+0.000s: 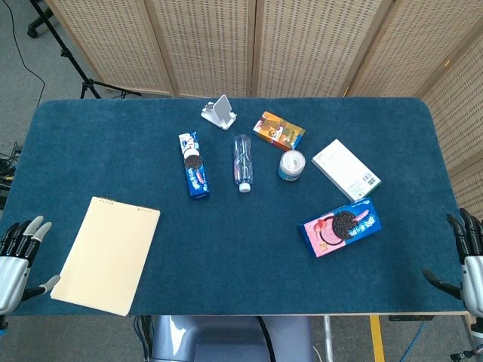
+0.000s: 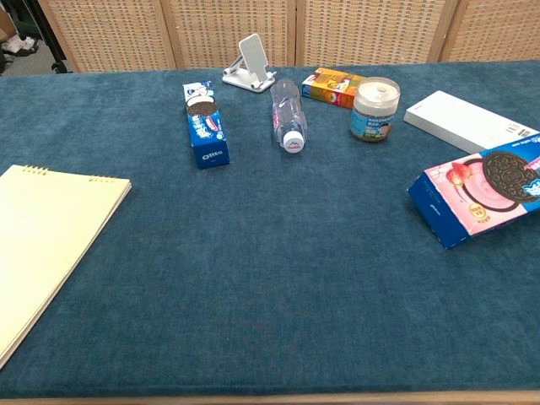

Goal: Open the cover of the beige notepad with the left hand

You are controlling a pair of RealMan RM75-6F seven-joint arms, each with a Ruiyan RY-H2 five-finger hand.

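The notepad (image 1: 107, 255) lies flat at the near left corner of the table (image 1: 90, 151), cover closed, binding at its far edge. The left hand (image 1: 19, 256) is above the table's near left corner, near the pad but not touching, fingers spread and holding nothing. The right hand (image 1: 468, 260) hangs off the near right corner, fingers apart too, nothing in it. Snack boxes sit mid-table.

A dark blue cloth-covered table (image 1: 90, 143) is backed by woven folding screens (image 1: 204, 45); grey floor (image 1: 23, 68) and a black tripod stand (image 1: 72, 53) are seen behind, left.
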